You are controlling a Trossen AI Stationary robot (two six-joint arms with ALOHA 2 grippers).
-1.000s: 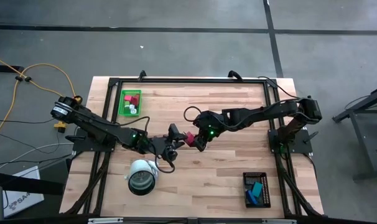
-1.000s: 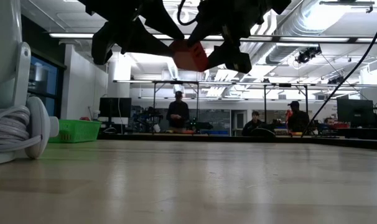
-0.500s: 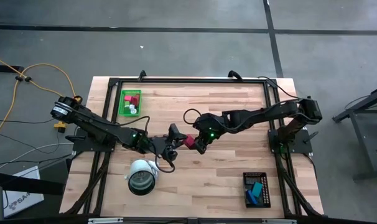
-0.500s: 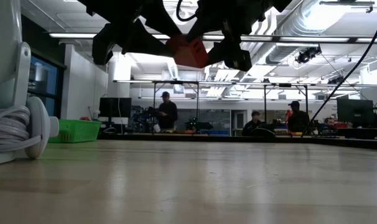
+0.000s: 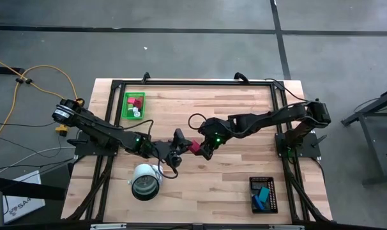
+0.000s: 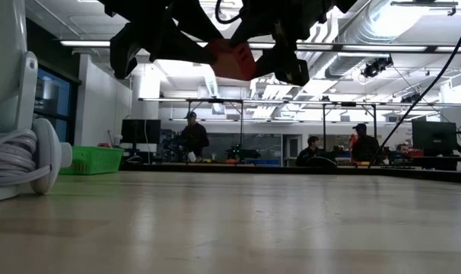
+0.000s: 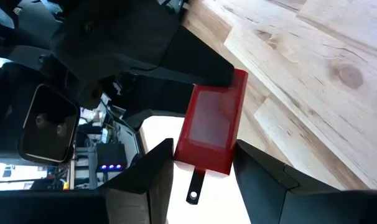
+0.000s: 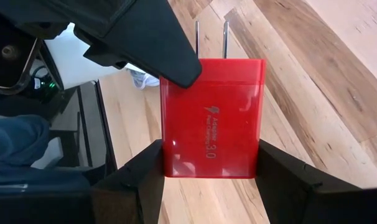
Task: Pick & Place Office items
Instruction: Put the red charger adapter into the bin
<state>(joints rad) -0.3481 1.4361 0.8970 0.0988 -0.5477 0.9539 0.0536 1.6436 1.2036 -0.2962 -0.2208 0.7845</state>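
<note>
Handover of red charger block above mid-table, both grippers on it.

Table (image 5: 232, 172) filled the frame centre in our high view, with the green tray (image 5: 133, 106) at upper left, the black tray (image 5: 264, 195) at lower right and the white roll (image 5: 145, 181) at lower left. We saw the right gripper (image 8: 207, 168) clamped on the red block (image 8: 212, 118), held aloft at frame centre, well above the wood. The left gripper (image 7: 201, 171) had its fingers around the block's other end, apparently closing; we could not tell whether they gripped. We judged a drop likely if the right let go too soon, and a twist or bent prongs (image 8: 210, 37) if both pulled together.
</note>
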